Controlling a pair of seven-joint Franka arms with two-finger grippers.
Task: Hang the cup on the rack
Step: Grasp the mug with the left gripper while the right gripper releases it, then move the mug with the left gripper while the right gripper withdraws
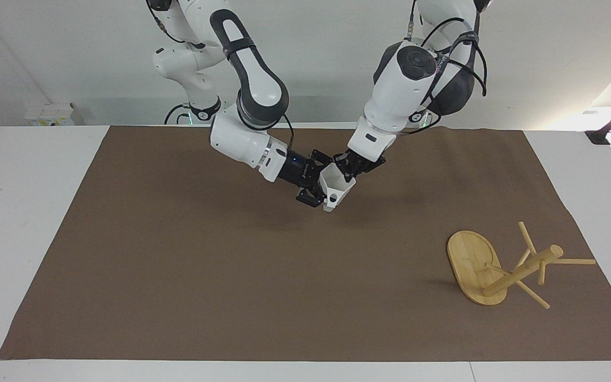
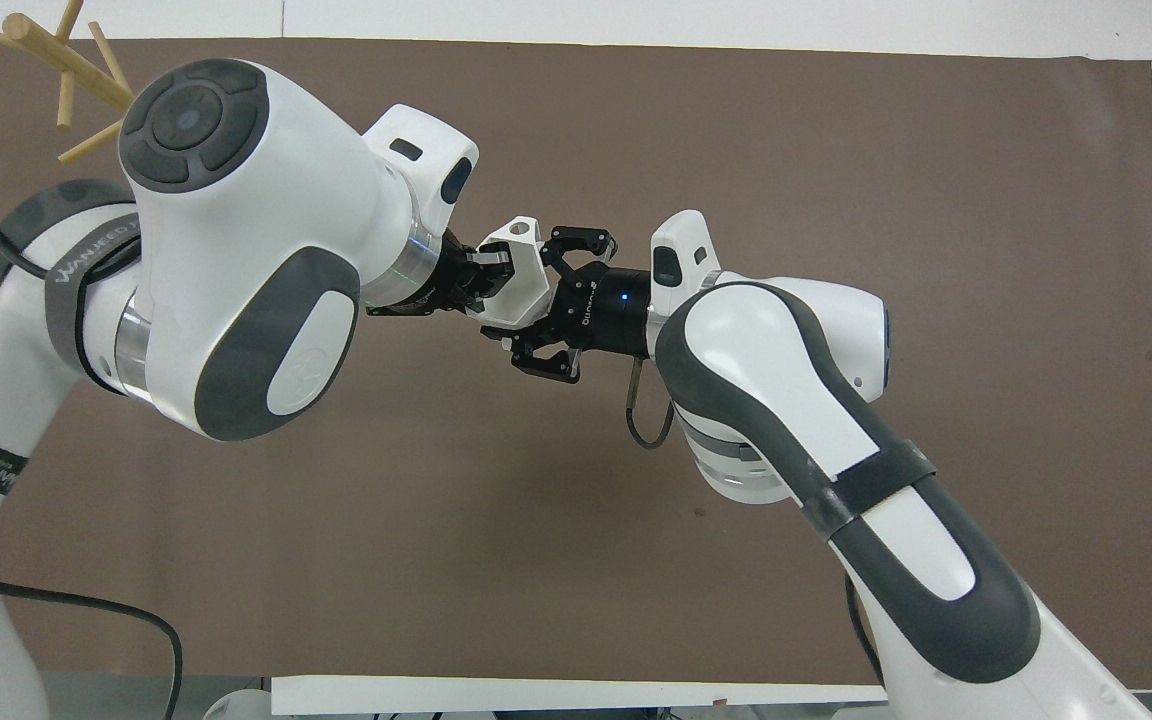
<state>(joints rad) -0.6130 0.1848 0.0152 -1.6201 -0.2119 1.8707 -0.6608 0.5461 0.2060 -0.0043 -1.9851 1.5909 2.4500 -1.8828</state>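
Cup (image 1: 337,187) is hanging mid-table between both claws, left gripper (image 1: 347,168) clamping its rim, right gripper (image 1: 319,187) spreading apart, rack (image 1: 502,265) lying toward left arm's end.

Rack (image 2: 66,75): in overhead view only a few pegs + post tip show at the top corner of the mat (image 2: 836,150) on the left arm's end; base and lower post hidden under the left arm's big joint, one peg cut by the pic edge. Cup (image 2: 521,285): partly covered in overhead view by fingers on both sides; rim side masked by left gripper (image 2: 481,280). In facing view cup (image 1: 337,187) body half hidden by right gripper (image 1: 316,185); can't tell whether its fingers touch the wall. Both arm bases cut off at the frame edges. Mat's robot-side edge partly covered by the arms.
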